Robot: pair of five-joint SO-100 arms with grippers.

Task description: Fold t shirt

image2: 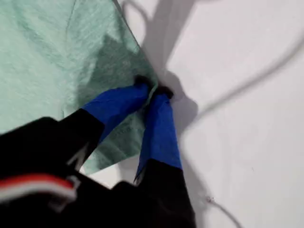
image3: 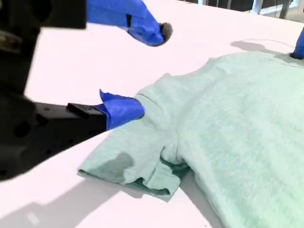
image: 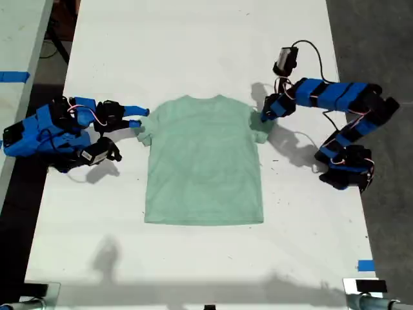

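The pale mint-green t shirt [image: 203, 168] lies flat on the white table [image: 193, 45], neck toward the far edge. My first gripper [image: 263, 117] is shut on the hem of the sleeve at the exterior view's right; its blue fingers pinch the t shirt [image2: 47, 57] edge at my first gripper [image2: 153, 90]. At the other sleeve, on the exterior view's left, my second gripper [image: 137, 118] is open. In its own view my second gripper [image3: 152, 70] has one fingertip [image3: 130, 110] against the t shirt [image3: 237, 133] at the shoulder and the other raised clear. That sleeve is rumpled, its hem turned under.
Both arm bases sit on the table's side edges in the exterior view. Blue tape [image: 366, 265] marks the near corner at that view's right. A second table with blue tape [image: 13, 76] stands beyond the left edge. Dark floor [image: 381, 39] borders the right.
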